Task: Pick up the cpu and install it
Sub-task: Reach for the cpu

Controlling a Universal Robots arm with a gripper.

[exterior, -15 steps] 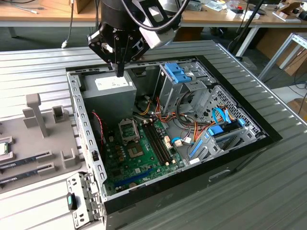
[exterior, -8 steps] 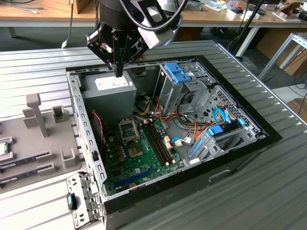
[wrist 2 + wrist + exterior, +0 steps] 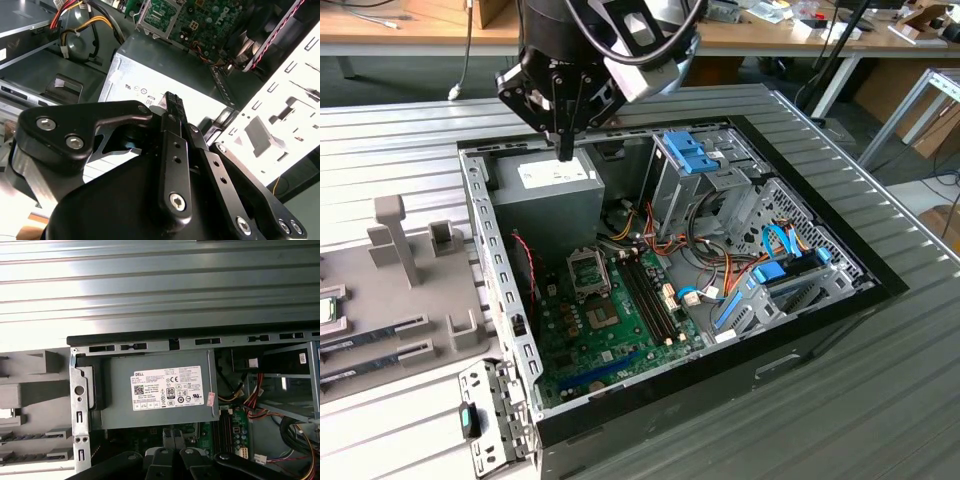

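Observation:
The cpu [image 3: 328, 310], a small flat chip with a silver top and green rim, lies on the grey fixture tray [image 3: 415, 300] at the exterior view's far left, partly cut off by the picture's edge. My gripper [image 3: 563, 150] hangs over the open computer case, just above the grey power supply box [image 3: 545, 195], far from the cpu. Its black fingers [image 3: 172, 102] are shut together with nothing between them. The socket [image 3: 588, 272] on the green motherboard [image 3: 610, 330] has its metal frame [image 3: 159, 15] raised.
Memory sticks [image 3: 375, 350] lie in slots on the fixture tray. A metal bracket [image 3: 485, 415] rests near the case's front corner. Inside the case are a blue drive cage [image 3: 690, 150], bundled cables [image 3: 650, 235] and the power supply [image 3: 160, 390]. Benches stand behind.

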